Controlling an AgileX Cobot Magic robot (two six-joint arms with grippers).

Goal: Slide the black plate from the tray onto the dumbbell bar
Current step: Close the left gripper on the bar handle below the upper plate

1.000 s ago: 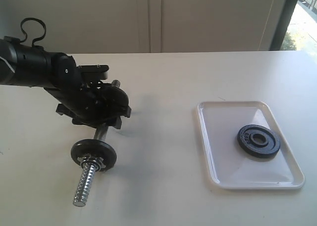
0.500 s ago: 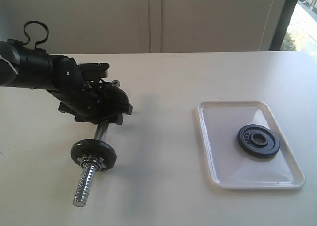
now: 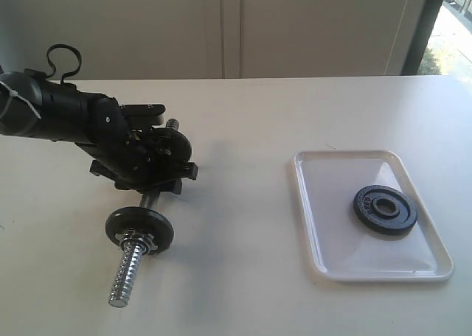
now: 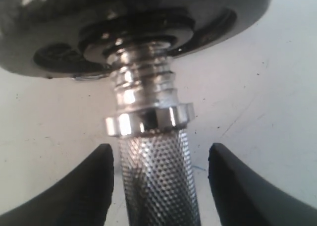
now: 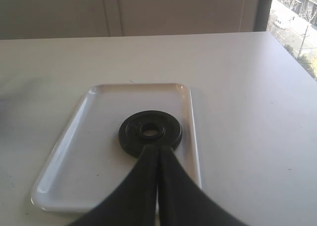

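Observation:
The black plate [image 3: 383, 210] lies flat on the white tray [image 3: 332, 233] at the right; the right wrist view also shows the plate [image 5: 150, 132] and the tray [image 5: 99, 151]. The dumbbell bar [image 3: 131, 266] lies on the table at the left, with a black disc [image 3: 139, 228] on it and its threaded end bare. My left gripper [image 3: 151, 175] straddles the bar's knurled middle [image 4: 156, 181]. It is open [image 4: 161, 147], with a small gap on each side of the bar. My right gripper [image 5: 158, 147] is shut and empty, held well above table height.
The tray's raised rim [image 3: 372, 275] surrounds the plate. A chrome nut [image 4: 148, 121] and another black disc [image 4: 59, 37] sit on the bar just beyond the left fingers. A wall with a window [image 3: 450, 26] runs behind the white table [image 3: 236, 240].
My left arm has shifted slightly and its gripper has settled lower around the bar. The plate, tray and bar have not moved.

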